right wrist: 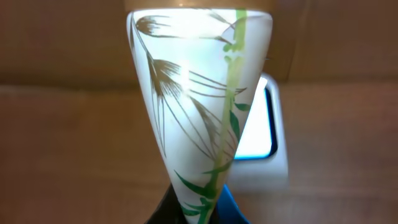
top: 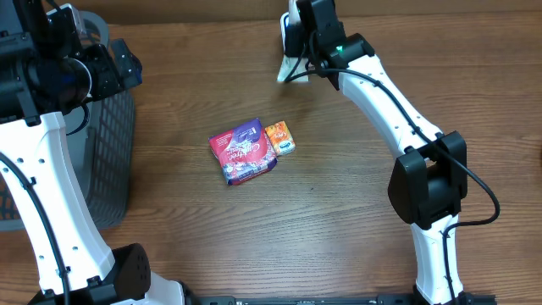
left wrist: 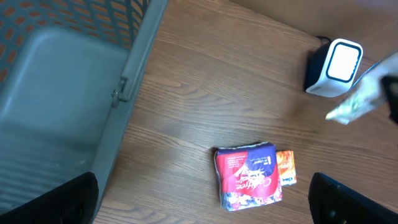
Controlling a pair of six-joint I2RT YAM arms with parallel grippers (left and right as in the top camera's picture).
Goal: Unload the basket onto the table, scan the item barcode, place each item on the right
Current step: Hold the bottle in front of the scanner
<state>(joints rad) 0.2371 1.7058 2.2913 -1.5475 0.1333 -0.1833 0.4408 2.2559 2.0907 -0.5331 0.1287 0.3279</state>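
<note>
The right gripper is almost hidden behind the white leaf-print packet clamped in its jaws — the scanner just beyond is half covered. That arm stretches far forward. The left gripper hangs spread wide and empty beside the basket — fingertips cut off.

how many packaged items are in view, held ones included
3. A red-and-purple packet lies mid-table, an orange packet beside it, and a white leaf-printed pouch is in the right end effector before the scanner. The basket may hide more.
</note>
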